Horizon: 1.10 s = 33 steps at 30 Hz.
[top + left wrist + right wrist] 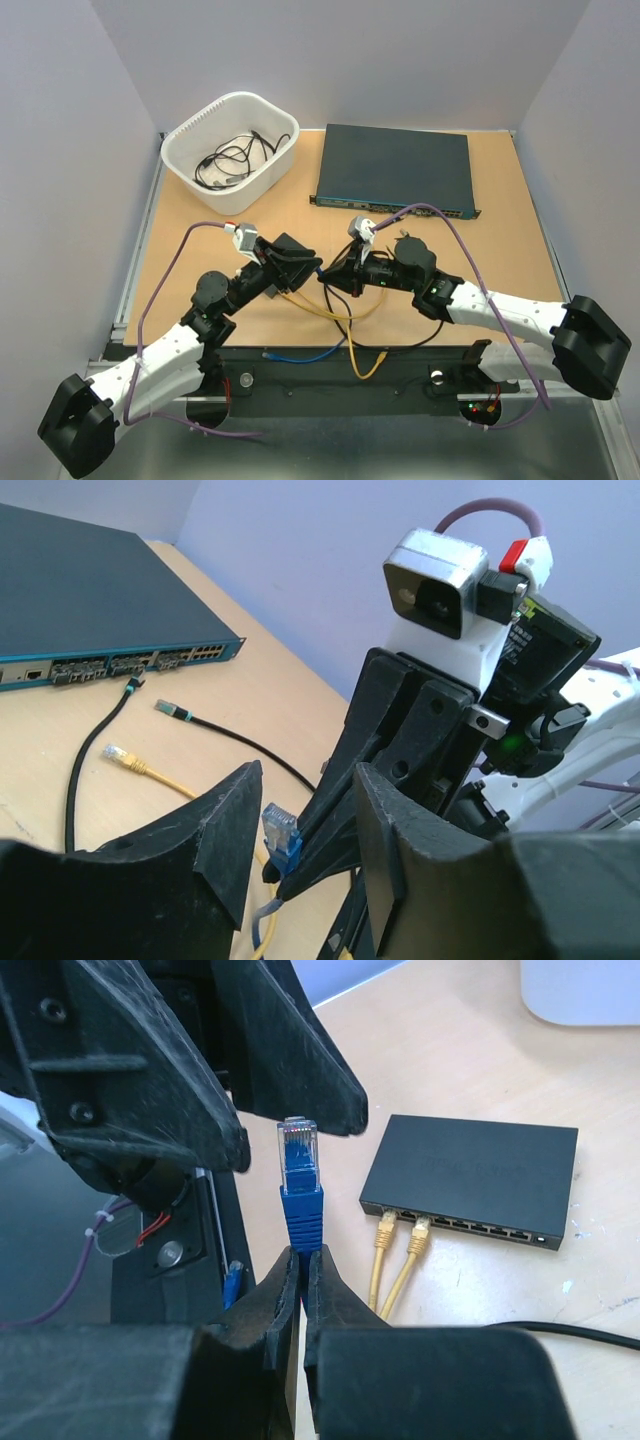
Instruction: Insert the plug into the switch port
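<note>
- Right gripper (301,1255) pinches the blue plug (298,1155) at its boot; left gripper (305,780) stands spread around it.
- I'd close squarely, leaving the tip free for the small black box (480,1165).

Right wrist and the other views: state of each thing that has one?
blue plug: upright, held, not inserted
right gripper: shut on blue plug
left gripper: open, straddling the plug
small black switch: two yellow plugs in, remaining ports empty
white bin: holds black cables
</note>
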{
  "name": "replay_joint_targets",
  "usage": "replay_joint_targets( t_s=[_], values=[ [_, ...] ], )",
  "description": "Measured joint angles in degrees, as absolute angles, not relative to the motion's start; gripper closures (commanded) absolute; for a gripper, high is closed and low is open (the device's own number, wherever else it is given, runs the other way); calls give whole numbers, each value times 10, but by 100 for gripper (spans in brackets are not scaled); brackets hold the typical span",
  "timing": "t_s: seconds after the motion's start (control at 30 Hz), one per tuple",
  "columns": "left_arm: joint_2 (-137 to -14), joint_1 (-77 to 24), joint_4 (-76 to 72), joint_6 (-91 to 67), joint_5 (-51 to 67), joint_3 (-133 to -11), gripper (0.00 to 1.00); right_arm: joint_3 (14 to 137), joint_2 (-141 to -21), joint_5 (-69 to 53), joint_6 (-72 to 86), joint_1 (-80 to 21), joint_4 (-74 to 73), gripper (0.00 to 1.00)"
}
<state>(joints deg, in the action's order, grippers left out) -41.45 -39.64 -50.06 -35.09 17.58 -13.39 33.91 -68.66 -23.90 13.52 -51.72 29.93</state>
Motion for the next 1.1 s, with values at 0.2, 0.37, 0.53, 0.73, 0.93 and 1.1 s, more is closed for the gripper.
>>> replay_joint_targets(
  t_s=[0.2, 0.37, 0.53, 0.73, 0.93, 1.1],
  values=[
    [-417, -396, -504, -349, 180, -125, 57, 339, -687, -245, 137, -514, 304, 100],
    [-424, -396, -507, -347, 182, -124, 72, 339, -687, -247, 139, -513, 305, 100],
    [-430, -395, -508, -343, 180, -124, 89, 339, -687, -251, 142, -510, 304, 100],
    [-430, -394, -508, -343, 180, -124, 100, 339, -687, -253, 145, -509, 304, 100],
    [-427, -394, -484, -345, 169, -129, 100, 339, -687, -255, 149, -506, 302, 79],
    [-439, -396, -367, -360, 117, -187, 100, 343, -687, -233, 154, -505, 299, 47]
  ],
)
